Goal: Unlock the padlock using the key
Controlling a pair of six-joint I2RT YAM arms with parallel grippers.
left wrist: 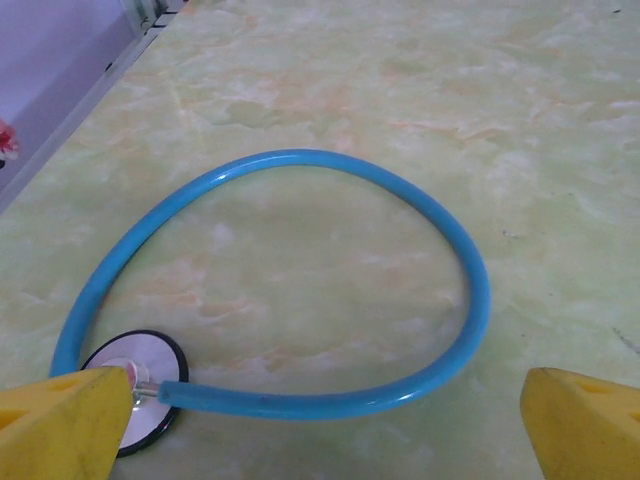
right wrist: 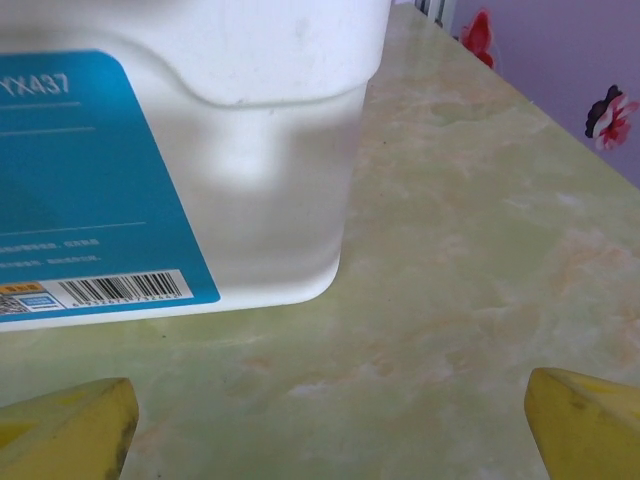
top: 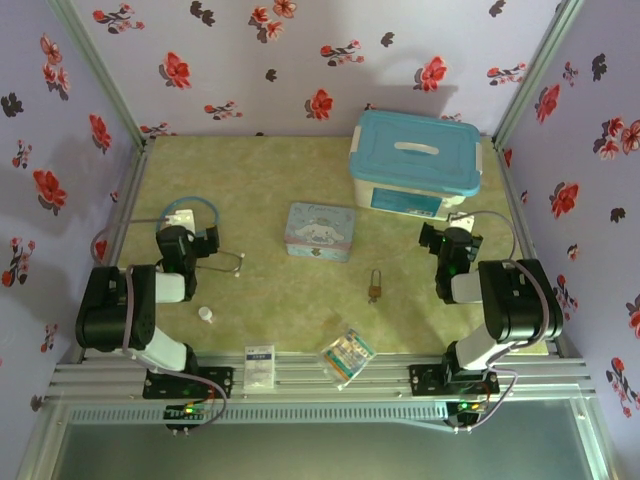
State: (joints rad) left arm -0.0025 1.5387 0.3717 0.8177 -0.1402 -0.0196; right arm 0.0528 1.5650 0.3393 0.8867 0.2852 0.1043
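At upper right of the overhead view, the blue-lidded box (top: 415,165) is sitting before the right gripper (right wrist: 330,425), its jaws gaping empty. The left gripper (left wrist: 340,425) is hanging equally wide (nothing held) over the stethoscope (left wrist: 480,300), and the padlock (top: 375,286) is lying just below centre.

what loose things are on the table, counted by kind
containers: 2 (plastic box, tin)
packets: 2 (white packet, clear packet)
padlock: 1
stethoscope: 1
bottle cap: 1
total: 7 that can be made out
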